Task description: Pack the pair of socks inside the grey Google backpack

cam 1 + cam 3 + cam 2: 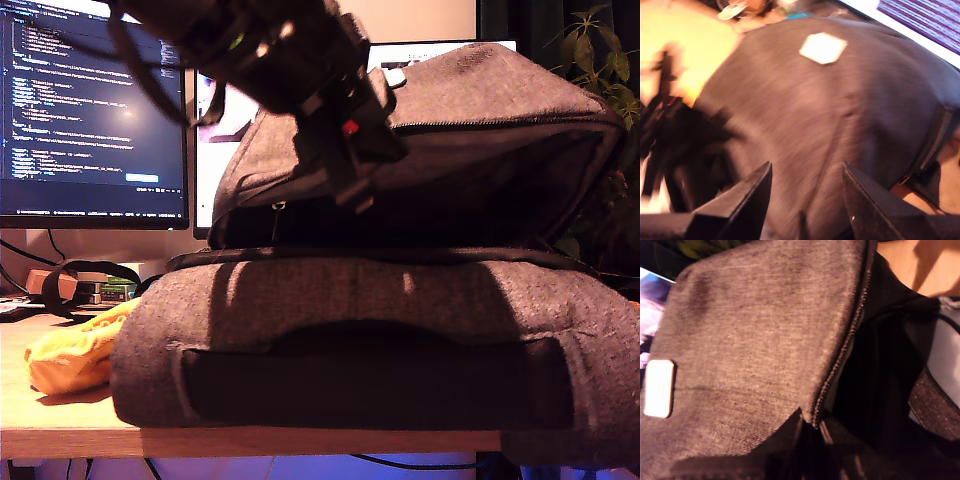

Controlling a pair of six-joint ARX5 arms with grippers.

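The backpack (400, 330) lies on the table (60, 425) with its upper flap (480, 110) lifted, leaving a dark mouth between flap and body. The socks (75, 355) sit outside the backpack, on the table just beside its end toward the exterior view's left and touching it, with bare tabletop in front of them and the table edge close below.

An arm (290, 60) reaches down over the flap from above – which arm the wrist views do not settle. My second gripper (805, 200) hangs close over the flap fabric near the pale tag (823, 48), jaws spread apart with nothing between them. My first gripper's jaws are out of its own view, so I cannot tell their state; that view looks along the flap's zipper edge (840, 355) into the black interior (roomy, nothing seen in it) – the tag (658, 388) shows on the flap here too.

A monitor (90, 100) stands behind the backpack.
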